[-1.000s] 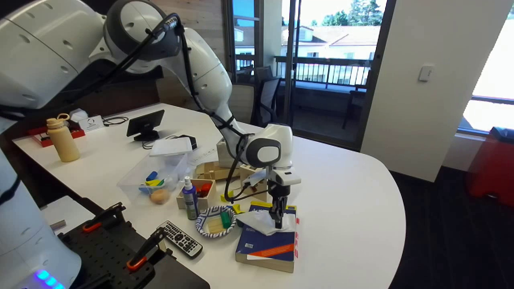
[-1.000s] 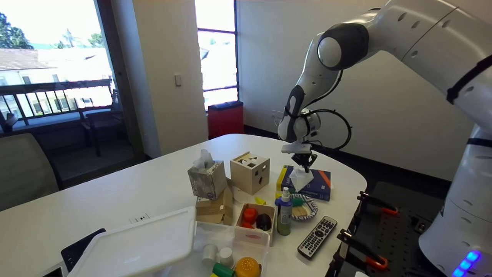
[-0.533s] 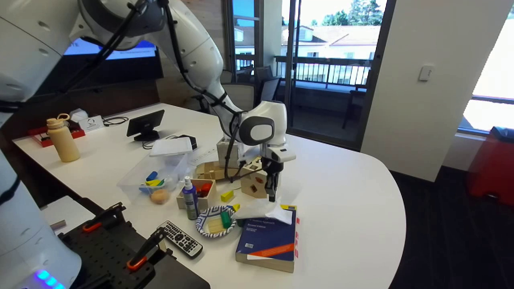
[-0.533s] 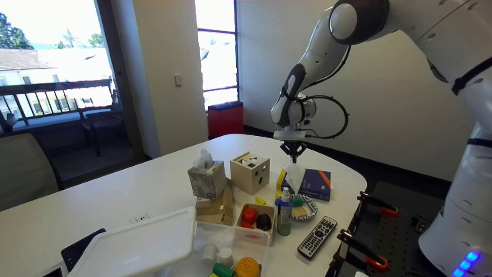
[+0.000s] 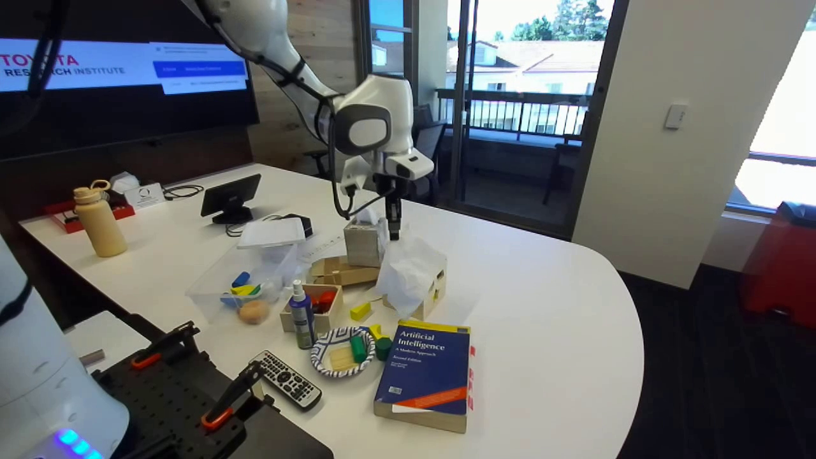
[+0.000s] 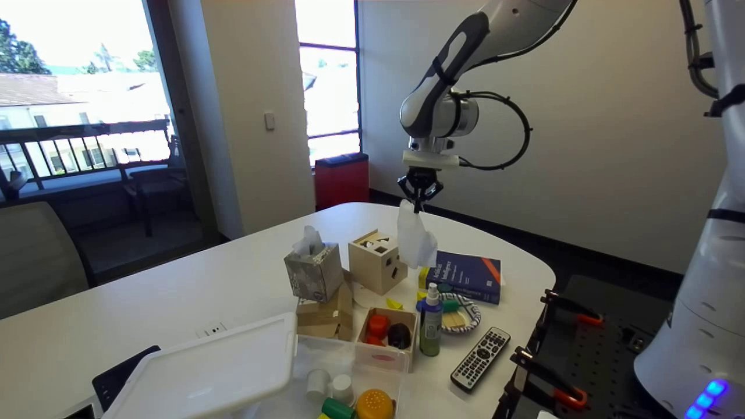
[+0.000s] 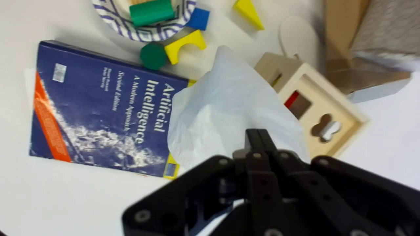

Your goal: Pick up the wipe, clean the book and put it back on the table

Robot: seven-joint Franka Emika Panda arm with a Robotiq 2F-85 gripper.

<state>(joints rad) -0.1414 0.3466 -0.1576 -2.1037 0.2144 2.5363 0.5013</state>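
The white wipe hangs from my shut gripper (image 5: 394, 233), also seen in an exterior view (image 6: 418, 206). The wipe (image 5: 409, 275) hangs in front of the wooden shape box in an exterior view and also shows in an exterior view (image 6: 415, 240). In the wrist view the wipe (image 7: 223, 105) spreads below the closed fingertips (image 7: 258, 132) and covers the book's yellow edge in part. The dark blue book (image 5: 424, 373), also in the wrist view (image 7: 95, 101), lies flat, cover up, on the white table (image 5: 542, 331). The gripper is well above the table, beyond the book's yellow end.
The wooden shape box (image 6: 378, 265) stands near the hanging wipe, with a tissue box (image 6: 317, 273) beside it. A patterned bowl (image 5: 317, 363), a spray bottle (image 5: 301, 319) and a remote (image 5: 288, 380) lie beside the book. Small coloured blocks lie near the bowl.
My gripper has lifted the wipe off the book and moved it up and away, past the yellow end, toward the shape box. The book has stayed in place; its cover is now uncovered in an exterior view.
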